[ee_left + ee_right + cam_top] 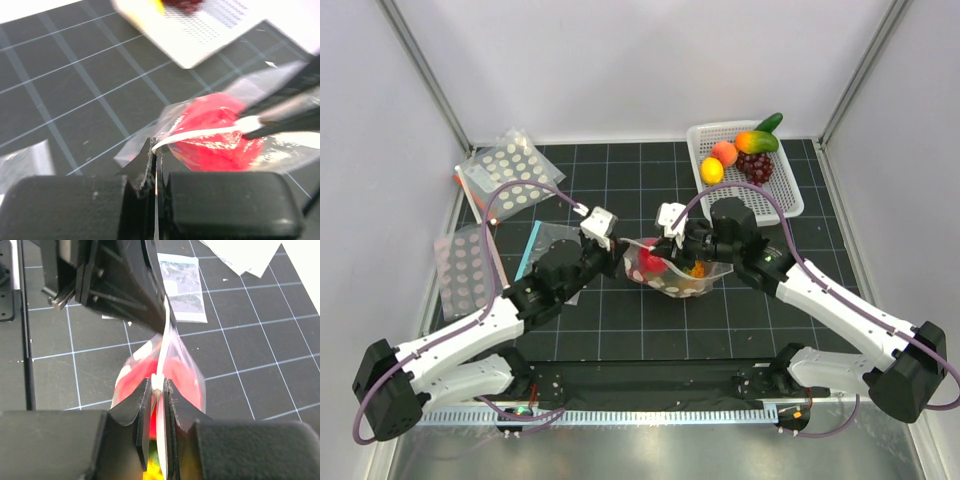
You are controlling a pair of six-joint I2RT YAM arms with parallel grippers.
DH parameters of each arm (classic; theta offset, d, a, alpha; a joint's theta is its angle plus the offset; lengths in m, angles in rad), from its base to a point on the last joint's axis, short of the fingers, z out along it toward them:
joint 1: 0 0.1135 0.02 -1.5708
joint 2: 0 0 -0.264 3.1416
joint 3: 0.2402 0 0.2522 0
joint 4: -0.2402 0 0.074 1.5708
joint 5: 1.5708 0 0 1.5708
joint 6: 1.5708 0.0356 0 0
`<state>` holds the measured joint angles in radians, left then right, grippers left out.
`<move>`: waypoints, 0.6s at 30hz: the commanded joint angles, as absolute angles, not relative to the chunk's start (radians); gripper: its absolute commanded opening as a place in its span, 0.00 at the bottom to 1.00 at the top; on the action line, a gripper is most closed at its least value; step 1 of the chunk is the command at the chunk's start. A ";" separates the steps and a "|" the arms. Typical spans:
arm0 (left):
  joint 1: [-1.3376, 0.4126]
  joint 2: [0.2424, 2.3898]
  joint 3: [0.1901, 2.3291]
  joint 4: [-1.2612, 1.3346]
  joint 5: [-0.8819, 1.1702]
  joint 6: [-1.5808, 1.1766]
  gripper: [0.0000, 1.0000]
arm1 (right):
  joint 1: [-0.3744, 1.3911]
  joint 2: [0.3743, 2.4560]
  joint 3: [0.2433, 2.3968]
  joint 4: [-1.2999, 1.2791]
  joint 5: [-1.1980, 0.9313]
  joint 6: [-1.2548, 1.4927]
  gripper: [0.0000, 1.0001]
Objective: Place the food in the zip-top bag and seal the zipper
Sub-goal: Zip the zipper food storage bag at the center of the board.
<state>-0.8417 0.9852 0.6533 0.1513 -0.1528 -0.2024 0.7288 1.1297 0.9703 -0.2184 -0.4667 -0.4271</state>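
A plain white enclosure, softly and evenly lit

A black mat [620,170] ruled with pale grid lines lies across the bottom; 3 bare white panels close it in, the back wall [640,60], the left wall [370,150] and the right wall [910,100]; 2 slanting metal posts, the left post [425,70] and the right post [863,70], stand at the rear corners; a brushed metal strip [650,450] runs along the near edge; shadows are faint.

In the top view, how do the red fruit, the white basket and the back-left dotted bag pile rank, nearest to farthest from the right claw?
1. red fruit, inside the zip-top bag, at the right claw.
2. white basket, back right.
3. dotted bag pile, back left.
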 commanded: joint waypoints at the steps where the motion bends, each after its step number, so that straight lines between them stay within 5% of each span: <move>1: -0.793 1.000 0.693 0.054 -0.480 -0.225 0.00 | 0.721 1.081 0.976 -0.249 -0.445 -0.399 0.01; 18: -0.776 0.833 0.620 0.017 -0.911 -0.273 0.00 | 0.687 1.072 0.960 -0.261 -0.270 -0.334 0.01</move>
<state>-0.8036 0.8806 0.6441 0.0196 -0.6842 -0.2775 0.7155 1.1187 0.9672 -0.2409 -0.3325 -0.3687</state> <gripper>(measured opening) 0.010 0.190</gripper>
